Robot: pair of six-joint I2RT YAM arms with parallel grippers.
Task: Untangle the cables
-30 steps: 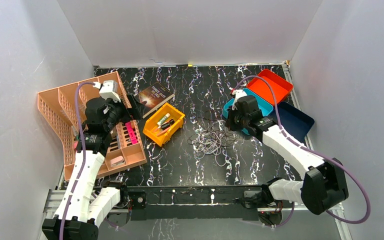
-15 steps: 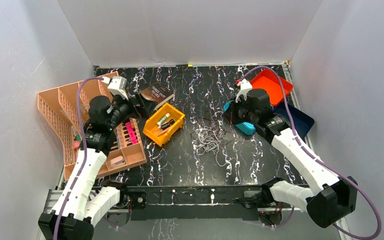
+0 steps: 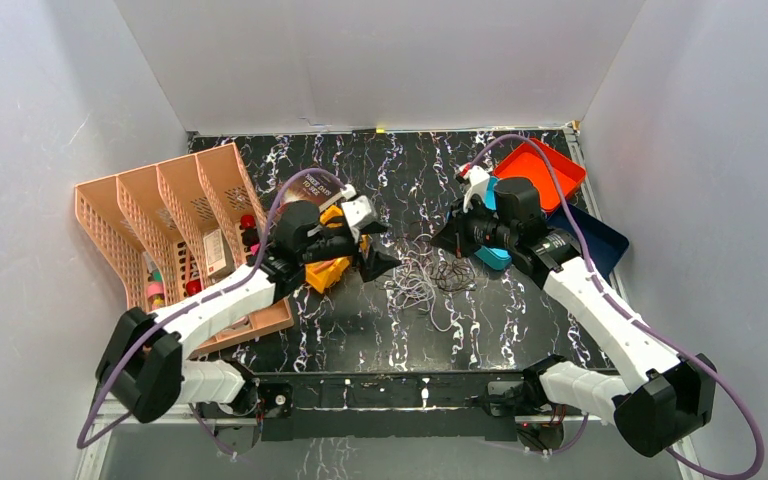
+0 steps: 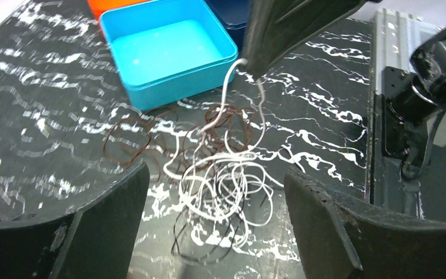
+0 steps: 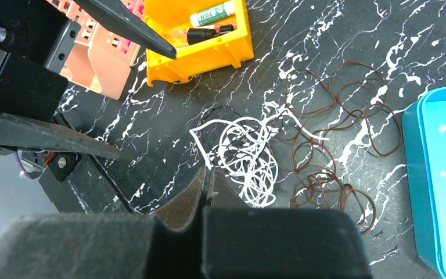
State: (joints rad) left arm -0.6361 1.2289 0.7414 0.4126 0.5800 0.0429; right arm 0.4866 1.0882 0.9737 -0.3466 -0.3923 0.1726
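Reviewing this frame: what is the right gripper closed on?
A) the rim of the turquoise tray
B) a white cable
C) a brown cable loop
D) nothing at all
B: in the left wrist view a white cable rises from the tangle straight into the shut tips of the right gripper.

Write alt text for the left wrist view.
The shut right gripper pinches a white strand above a tangle of white and brown cables on the black table. The open left gripper frames it; a blue tray sits behind.
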